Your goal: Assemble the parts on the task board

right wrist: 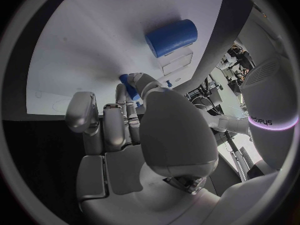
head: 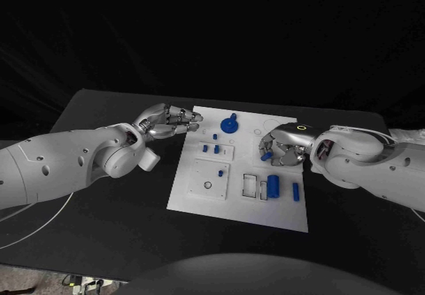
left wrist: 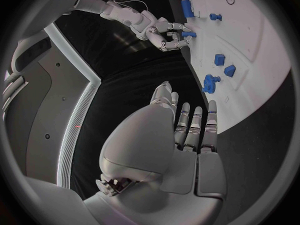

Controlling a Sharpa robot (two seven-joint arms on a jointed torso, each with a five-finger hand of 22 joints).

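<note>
The white task board [head: 199,184] lies in the middle of the black table. My right hand [head: 285,145] hovers over the board's right half and pinches a small blue part [head: 266,156] between thumb and finger; the right wrist view shows this part [right wrist: 129,86] at the fingertips, just above the board [right wrist: 94,45]. My left hand [head: 168,121] hangs by the board's far left corner, fingers stretched out and holding nothing [left wrist: 187,130]. A blue gear [head: 230,126] stands on the board just to the right of the left hand. Three small blue pieces [head: 210,148] sit just below the gear, to its left.
A blue cylinder [head: 274,184] and a slim blue peg [head: 295,192] lie on the board's near right part, beside two rectangular slots [head: 250,185]. A square plate with a ring [head: 209,179] takes up the near left. Bare black table surrounds the board.
</note>
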